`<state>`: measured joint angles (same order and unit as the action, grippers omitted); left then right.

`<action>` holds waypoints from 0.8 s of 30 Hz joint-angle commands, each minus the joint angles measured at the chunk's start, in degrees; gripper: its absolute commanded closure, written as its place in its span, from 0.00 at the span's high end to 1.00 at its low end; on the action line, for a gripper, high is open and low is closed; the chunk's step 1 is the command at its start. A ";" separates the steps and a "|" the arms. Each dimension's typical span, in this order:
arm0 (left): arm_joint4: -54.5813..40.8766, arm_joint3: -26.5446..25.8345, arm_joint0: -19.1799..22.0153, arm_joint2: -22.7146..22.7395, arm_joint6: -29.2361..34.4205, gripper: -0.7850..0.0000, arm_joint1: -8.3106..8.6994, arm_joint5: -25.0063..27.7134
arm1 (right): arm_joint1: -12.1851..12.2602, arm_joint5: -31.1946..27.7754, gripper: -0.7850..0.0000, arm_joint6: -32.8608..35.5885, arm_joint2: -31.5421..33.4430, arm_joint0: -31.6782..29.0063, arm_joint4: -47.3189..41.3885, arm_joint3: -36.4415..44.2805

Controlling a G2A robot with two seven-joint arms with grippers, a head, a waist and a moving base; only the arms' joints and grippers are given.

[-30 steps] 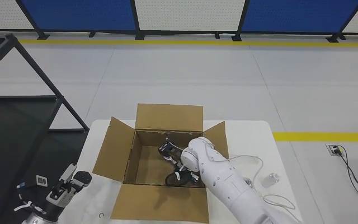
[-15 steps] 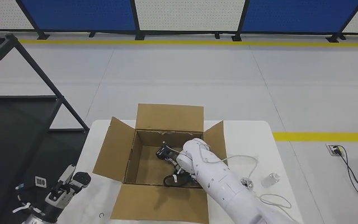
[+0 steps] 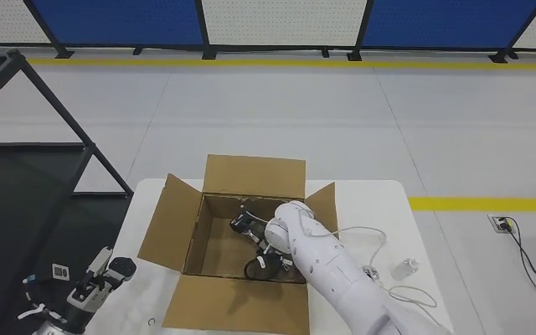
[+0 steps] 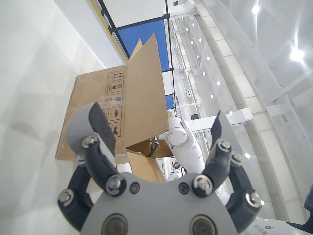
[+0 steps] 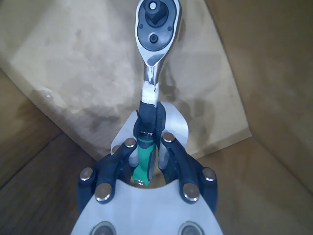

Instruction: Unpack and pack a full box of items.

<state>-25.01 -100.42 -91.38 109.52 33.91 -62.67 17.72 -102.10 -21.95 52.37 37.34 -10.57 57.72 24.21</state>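
Box [image 3: 254,174]: cardboard, four flaps folded outward, standing on white table [image 3: 368,201]. Encloses right gripper, with bare brown floor beneath and ahead of its fingertips and walls close on either side. No other contents seen around that gripper.

Right gripper [image 5: 149,121]: lowered inside box, closed tight on ratchet wrench, clamped where black collar meets green handle.

Left gripper [image 4: 159,113]: spread wide, empty, outside box, near and facing its printed side wall.

Ratchet wrench [image 5: 150,74]: chrome, square drive facing wrist camera, head projecting well beyond right fingertips, pale tape wrapped just past them. Touching floor or raised off it: cannot tell.

Small pale container [image 3: 404,268]: on table outside box, well apart from both grippers.

Progress, judged: one item in hand, box otherwise apparently bare. Either close to end of unpacking or at very start of packing; not decidable from this moment. Left to do, at least: carrying out or setting down wrench, then dealing with whatever else belongs in box.
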 commanded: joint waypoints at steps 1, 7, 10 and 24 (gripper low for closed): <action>0.10 -0.04 0.14 -0.18 0.21 1.00 0.00 -0.14 | 0.57 -1.25 0.00 -1.08 0.70 0.09 -0.02 1.13; 0.57 -0.27 0.69 -0.97 1.04 1.00 0.02 -0.50 | 3.82 -5.28 0.00 -1.61 4.11 -1.79 1.07 11.32; 0.83 -0.26 1.06 -1.40 1.34 1.00 0.03 -0.71 | 6.38 -4.68 0.00 0.51 6.81 -5.70 3.67 21.87; 1.79 0.42 2.49 -2.44 2.31 1.00 0.16 -1.55 | 14.93 -8.69 0.00 13.82 22.49 -31.73 9.89 70.29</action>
<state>-23.25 -100.15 -88.95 107.04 36.22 -62.52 16.19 -87.13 -30.70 66.25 59.92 -42.49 67.59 94.86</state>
